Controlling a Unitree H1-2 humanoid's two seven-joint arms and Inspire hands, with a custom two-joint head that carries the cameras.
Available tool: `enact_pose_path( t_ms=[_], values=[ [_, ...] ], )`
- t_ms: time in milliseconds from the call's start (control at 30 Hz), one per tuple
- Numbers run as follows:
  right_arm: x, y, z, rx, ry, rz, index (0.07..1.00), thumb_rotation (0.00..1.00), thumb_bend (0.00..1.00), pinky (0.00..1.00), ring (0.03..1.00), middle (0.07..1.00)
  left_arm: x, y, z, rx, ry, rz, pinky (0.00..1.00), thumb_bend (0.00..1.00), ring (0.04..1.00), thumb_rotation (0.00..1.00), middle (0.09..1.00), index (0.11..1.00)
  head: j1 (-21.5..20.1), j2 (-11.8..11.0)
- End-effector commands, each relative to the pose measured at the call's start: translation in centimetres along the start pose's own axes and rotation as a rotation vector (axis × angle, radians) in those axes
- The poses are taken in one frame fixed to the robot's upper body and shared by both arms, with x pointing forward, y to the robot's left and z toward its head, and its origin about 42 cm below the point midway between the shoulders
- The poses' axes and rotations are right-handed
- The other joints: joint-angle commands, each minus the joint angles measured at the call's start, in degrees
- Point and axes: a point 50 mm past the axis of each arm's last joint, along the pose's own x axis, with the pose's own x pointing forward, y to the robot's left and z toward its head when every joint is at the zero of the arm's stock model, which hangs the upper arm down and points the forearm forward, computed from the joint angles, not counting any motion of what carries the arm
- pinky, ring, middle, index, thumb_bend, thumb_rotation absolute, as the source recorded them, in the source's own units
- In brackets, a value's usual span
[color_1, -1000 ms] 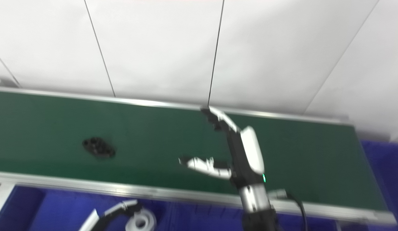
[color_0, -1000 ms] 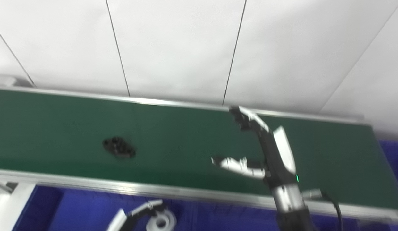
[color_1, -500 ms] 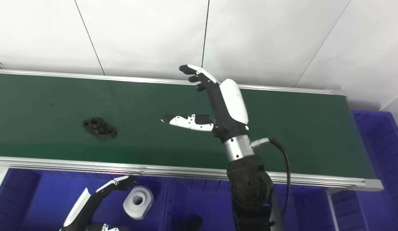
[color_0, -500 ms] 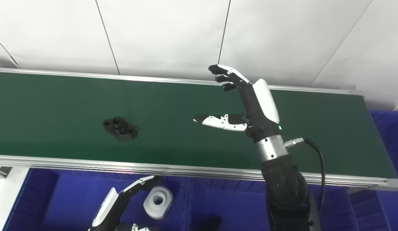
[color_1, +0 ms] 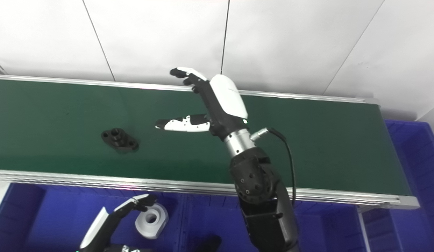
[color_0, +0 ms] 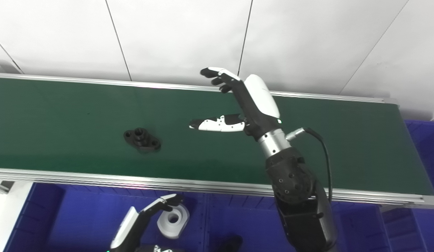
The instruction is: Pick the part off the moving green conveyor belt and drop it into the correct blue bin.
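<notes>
the right hand (color_0: 237, 105) hangs over the middle of the green conveyor belt (color_0: 342, 147) with fingers and thumb spread apart and nothing in it, while the left hand (color_0: 140, 224) sits low over the blue bin (color_0: 80, 217) beside a white part (color_0: 173, 220), fingers extended and empty. the black part (color_0: 142, 139) lies flat on the belt, well apart from the right hand, toward the near rail. judged rigid, fairly dense and smooth; a pinch across its narrow waist at the raised centre boss looks soundest, since the low flange ends offer little purchase.
</notes>
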Motion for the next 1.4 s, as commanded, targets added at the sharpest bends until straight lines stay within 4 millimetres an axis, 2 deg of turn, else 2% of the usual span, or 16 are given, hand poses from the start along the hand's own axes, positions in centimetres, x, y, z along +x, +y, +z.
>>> enact_pose_path(
  t_ms=[0,200,500,767,833,1167,1333,1367],
  values=[
    [1.3,-0.4,1.5,-0.015,-0.081,-0.016,0.796,0.44,0.90,0.68,0.757,0.798,0.2,-0.2,0.4,-0.008,-0.046,0.002,0.70,0.79,0.754,0.52,0.780,0.781,2.2,-0.8],
    [2.2,0.7,1.0,-0.038,-0.072,0.060,0.805,0.41,0.89,0.69,0.768,0.807,0.5,-1.1,0.2,-0.017,-0.040,-0.003,0.69,0.80,0.747,0.47,0.772,0.776,5.9,-2.6],
    [3.4,2.5,0.3,-0.104,-0.042,0.137,0.812,0.43,0.88,0.70,0.782,0.816,0.8,-1.8,-0.1,-0.017,-0.036,0.003,0.67,0.82,0.737,0.43,0.762,0.763,7.1,-4.5],
    [5.0,3.9,-0.6,-0.176,-0.013,0.201,0.817,0.45,0.88,0.74,0.807,0.829,1.0,-2.1,-0.3,-0.020,-0.030,-0.005,0.68,0.84,0.742,0.45,0.769,0.771,7.4,-4.9],
    [5.3,4.1,-0.9,-0.185,-0.006,0.211,0.811,0.43,0.88,0.75,0.808,0.828,1.1,-2.2,-0.3,-0.021,-0.031,-0.002,0.68,0.84,0.740,0.43,0.766,0.767,7.6,-5.2],
    [6.4,4.9,-2.3,-0.253,0.015,0.250,0.803,0.41,0.89,0.78,0.812,0.823,1.3,-2.3,-0.5,-0.022,-0.027,-0.004,0.67,0.85,0.736,0.42,0.766,0.765,6.8,-5.5],
    [7.2,5.4,-2.3,-0.344,0.024,0.283,0.803,0.42,0.88,0.77,0.806,0.820,1.4,-2.2,-0.6,-0.016,-0.028,-0.005,0.67,0.85,0.739,0.43,0.768,0.767,5.0,-5.1],
    [7.4,5.5,-2.2,-0.359,0.025,0.288,0.797,0.42,0.89,0.75,0.795,0.814,1.4,-2.1,-0.6,-0.013,-0.029,-0.007,0.68,0.84,0.743,0.43,0.771,0.769,3.5,-4.9]
  ],
)
